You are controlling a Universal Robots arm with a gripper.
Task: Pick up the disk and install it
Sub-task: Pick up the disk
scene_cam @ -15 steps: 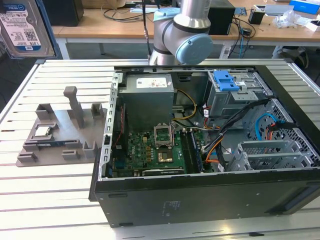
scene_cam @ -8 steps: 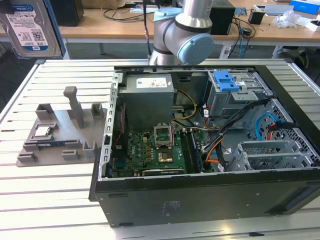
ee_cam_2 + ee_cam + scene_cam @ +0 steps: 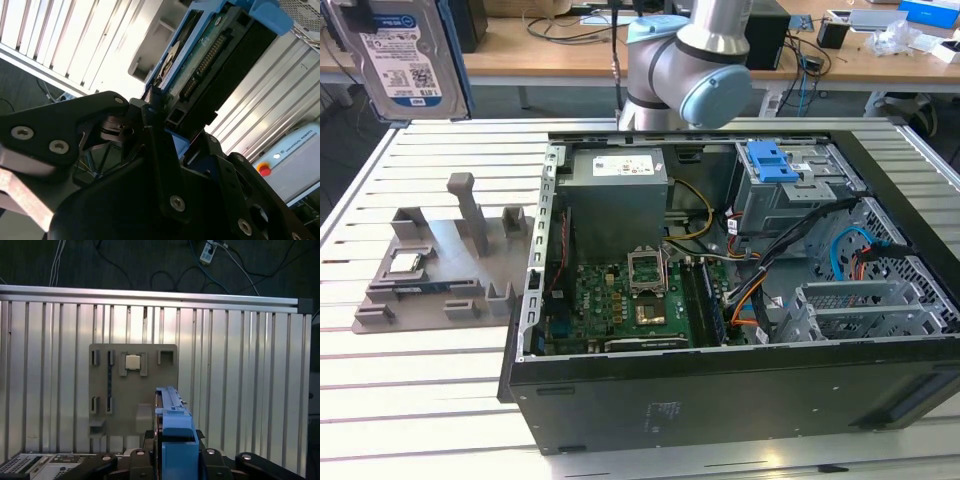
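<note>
- The disk (image 3: 405,55) is up in the air at the exterior view's left, well above the table (image 3: 420,400), with its label side facing the camera.
- In both wrist views the gripper (image 3: 160,117) is clamped on the disk. Its black fingers (image 3: 159,150) press on either side of the blue bracket, and the circuit-board face and connector show just past them.
- In the first wrist view the disk (image 3: 174,412) stands on edge in the gripper (image 3: 175,442), its blue rim facing up toward the camera.
- A grey holder (image 3: 440,270) lies on the table's metal slats, below the disk and at the exterior view's left. A small square chip (image 3: 405,263) sits in one of its pockets.
- An open computer case (image 3: 720,400) lies on the table beside the holder. Inside it are a grey power box (image 3: 617,195), a green circuit board (image 3: 620,300) and a drive cage with a blue latch (image 3: 770,160).
- Wooden desks (image 3: 570,50) with cables stand behind the table.
- The arm (image 3: 690,60) rises behind the case, its grey and pale-blue joints bent toward the exterior view's left.
</note>
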